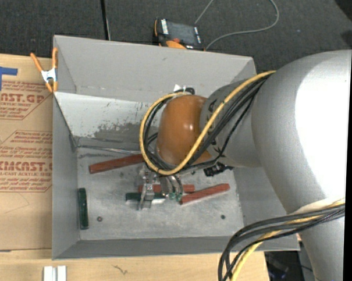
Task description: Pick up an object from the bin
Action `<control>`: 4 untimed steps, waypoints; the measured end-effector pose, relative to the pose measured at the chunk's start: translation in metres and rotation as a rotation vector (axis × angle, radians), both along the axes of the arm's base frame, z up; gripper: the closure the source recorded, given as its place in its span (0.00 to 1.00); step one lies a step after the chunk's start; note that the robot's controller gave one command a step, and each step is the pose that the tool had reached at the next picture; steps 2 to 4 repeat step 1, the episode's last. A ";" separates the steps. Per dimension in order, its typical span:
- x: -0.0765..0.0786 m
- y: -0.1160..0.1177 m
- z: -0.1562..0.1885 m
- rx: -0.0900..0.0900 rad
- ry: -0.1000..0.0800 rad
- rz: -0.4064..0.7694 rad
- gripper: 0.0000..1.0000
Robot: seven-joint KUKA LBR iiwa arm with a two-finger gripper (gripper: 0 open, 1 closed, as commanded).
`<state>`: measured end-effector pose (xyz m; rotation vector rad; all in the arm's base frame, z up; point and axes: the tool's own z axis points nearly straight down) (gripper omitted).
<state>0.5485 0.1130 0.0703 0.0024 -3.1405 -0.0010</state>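
Gripper (150, 194) low over grey metal bin (167, 72) floor, grip state unclear. Flat red-brown left strip (114, 162) and right strip (205, 193) flank it; dark green bar (82, 208) near-left.

Grey bin (64, 161) — red-brown sticks (114, 163), a dark green bar (82, 208), orange wrist cover (179, 128).

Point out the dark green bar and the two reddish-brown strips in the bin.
dark green bar (82, 208), camera view, middle of its length.
left reddish-brown strip (114, 163), camera view, middle of its visible part.
right reddish-brown strip (207, 193), camera view, middle of its visible part.
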 end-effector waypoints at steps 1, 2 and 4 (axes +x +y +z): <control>-0.024 -0.049 0.155 -0.001 -0.010 0.042 1.00; -0.024 -0.049 0.155 -0.001 -0.010 0.042 1.00; -0.024 -0.049 0.155 -0.001 -0.010 0.042 1.00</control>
